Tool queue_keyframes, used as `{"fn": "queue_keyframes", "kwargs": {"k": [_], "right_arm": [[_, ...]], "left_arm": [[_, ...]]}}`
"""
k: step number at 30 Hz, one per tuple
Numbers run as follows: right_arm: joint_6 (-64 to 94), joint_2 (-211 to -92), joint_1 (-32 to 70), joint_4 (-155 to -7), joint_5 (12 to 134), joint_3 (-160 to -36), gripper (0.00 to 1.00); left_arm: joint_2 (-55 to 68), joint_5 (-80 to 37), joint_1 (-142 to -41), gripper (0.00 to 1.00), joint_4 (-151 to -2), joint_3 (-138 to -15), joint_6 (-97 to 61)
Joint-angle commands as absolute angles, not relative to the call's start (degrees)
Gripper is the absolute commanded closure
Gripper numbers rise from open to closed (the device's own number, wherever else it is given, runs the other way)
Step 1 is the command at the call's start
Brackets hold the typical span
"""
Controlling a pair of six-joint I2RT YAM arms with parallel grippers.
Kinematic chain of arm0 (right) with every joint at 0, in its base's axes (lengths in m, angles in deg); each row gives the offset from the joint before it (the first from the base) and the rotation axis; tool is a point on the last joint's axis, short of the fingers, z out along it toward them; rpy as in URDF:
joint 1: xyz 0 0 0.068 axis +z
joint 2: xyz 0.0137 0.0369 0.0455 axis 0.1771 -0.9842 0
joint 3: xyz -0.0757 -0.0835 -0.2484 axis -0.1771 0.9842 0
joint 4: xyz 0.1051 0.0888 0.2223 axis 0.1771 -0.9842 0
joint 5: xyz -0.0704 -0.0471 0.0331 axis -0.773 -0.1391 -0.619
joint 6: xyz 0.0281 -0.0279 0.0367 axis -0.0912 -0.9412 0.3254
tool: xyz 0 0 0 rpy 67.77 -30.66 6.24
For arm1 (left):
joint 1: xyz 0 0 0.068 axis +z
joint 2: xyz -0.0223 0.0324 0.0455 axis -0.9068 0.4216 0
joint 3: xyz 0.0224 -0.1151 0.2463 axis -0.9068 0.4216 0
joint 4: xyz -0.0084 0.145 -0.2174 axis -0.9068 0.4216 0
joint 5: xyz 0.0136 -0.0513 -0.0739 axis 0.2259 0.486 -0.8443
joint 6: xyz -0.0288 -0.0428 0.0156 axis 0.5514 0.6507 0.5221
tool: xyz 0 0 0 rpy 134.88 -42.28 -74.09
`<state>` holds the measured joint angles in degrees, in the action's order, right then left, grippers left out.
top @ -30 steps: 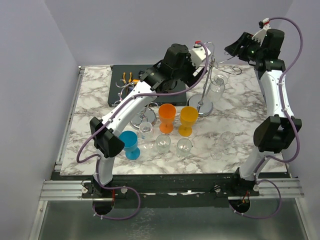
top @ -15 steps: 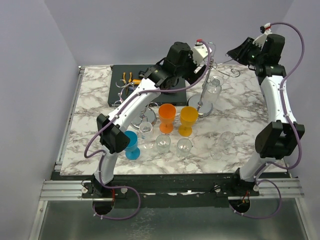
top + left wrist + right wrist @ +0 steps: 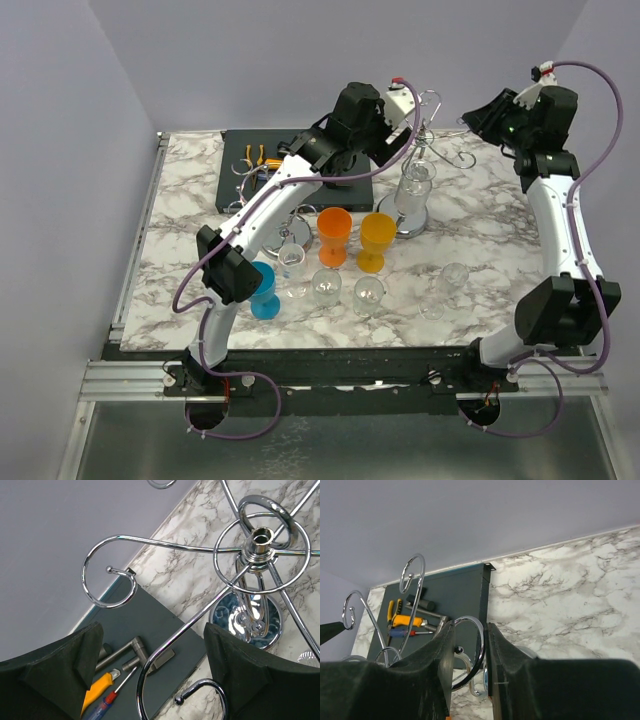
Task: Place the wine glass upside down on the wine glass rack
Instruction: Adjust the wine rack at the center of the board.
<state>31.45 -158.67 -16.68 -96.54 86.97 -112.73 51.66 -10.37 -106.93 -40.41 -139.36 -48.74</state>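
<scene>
The chrome wine glass rack [image 3: 420, 135] stands at the back centre on a round base [image 3: 408, 215]. A clear wine glass [image 3: 415, 185] hangs upside down from it, close to the pole. My right gripper [image 3: 478, 117] is at the rack's right side; in the right wrist view its jaws [image 3: 470, 640] are shut on a curled chrome arm [image 3: 481, 645]. My left gripper [image 3: 405, 100] hovers over the rack top and is open. In the left wrist view a curled arm [image 3: 165, 652] passes untouched between its fingers [image 3: 240, 665], below and left of the hub [image 3: 260, 537].
A blue glass [image 3: 262, 288], an orange one [image 3: 334, 235] and an amber one [image 3: 377, 240] stand mid-table with several clear glasses [image 3: 327, 287] in front. A dark mat [image 3: 240, 190] at the back left holds a yellow-handled tool [image 3: 97, 692] and other tools.
My right gripper has closed onto the rack's curled arm and its arm has shifted right. The hanging glass has swung toward the pole. The left gripper stays open.
</scene>
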Motion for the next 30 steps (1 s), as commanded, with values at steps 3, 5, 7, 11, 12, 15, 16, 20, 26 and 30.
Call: {"fn": "queue_keyframes", "kwargs": {"k": [3,5,7,11,12,15,16,20,26,30], "right_arm": [[29.21,-152.07,-16.37,-95.69,80.78,-106.76,0.9],[29.16,-150.14,-16.4,-95.45,78.88,-105.0,0.9],[29.03,-148.52,-16.43,-95.41,77.4,-103.46,0.91],[28.39,-146.29,-16.44,-96.11,75.86,-101.78,0.91],[28.25,-145.89,-16.38,-96.47,75.35,-101.49,0.91],[28.03,-144.86,-16.43,-97.35,73.43,-100.46,0.91],[27.74,-144.62,-16.42,-97.61,72.72,-100.08,0.91],[27.16,-144.32,-16.42,-99.35,68.74,-99.74,0.87],[24.49,-145.63,-16.5,-101.61,66.54,-104.9,0.58],[23.73,-147.26,-16.5,-102.61,67.36,-109.81,0.49]], "left_arm": [[52.74,-8.3,-106.02,0.11,-41.62,-142.12,-49.76],[53.3,-8.47,-105.97,0.11,-41.78,-142.94,-50.37],[54.2,-8.51,-105.94,0.11,-41.9,-143.91,-50.59],[54.86,-9.8,-105.93,0.11,-41.98,-144.96,-50.0],[55.0,-9.95,-105.88,0.11,-42.02,-145.32,-49.91],[55.25,-10.61,-106.0,0.11,-42.02,-146.15,-49.4],[55.2,-10.88,-106.02,0.11,-42.0,-146.15,-49.23],[54.17,-11.79,-106.13,0.1,-42.03,-146.15,-48.76],[49.26,-11.83,-106.15,0.04,-42.05,-142.75,-48.28],[45.76,-11.08,-106.15,0.03,-42.02,-139.07,-48.53]]}}
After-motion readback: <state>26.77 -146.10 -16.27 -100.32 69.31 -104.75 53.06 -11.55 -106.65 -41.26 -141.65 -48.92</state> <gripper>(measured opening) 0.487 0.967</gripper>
